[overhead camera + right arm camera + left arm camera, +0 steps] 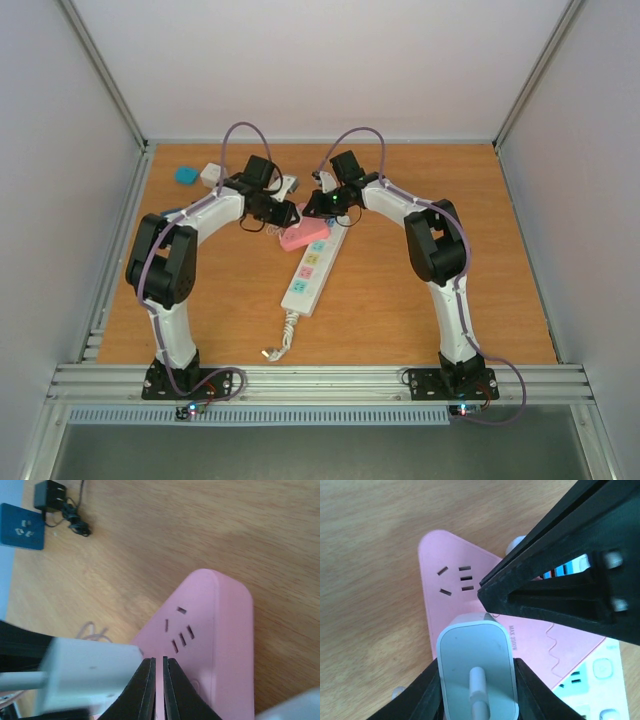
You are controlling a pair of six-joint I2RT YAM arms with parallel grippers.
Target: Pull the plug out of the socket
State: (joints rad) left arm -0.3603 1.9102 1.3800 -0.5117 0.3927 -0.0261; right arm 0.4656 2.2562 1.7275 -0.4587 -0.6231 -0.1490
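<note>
1. Between the tips of the left gripper (287, 213) and the right gripper (322, 205), overhead: the pink socket block (300, 238) lies across the far end of a white power strip (308, 275).
2. Left wrist: both fingers (426, 700) clamp the white plug (475, 650), which is set against the pink block; the right gripper's black finger crosses just beyond.
3. Right wrist: the jaws are pressed together over the pink block, with the plug just left of them.
</note>
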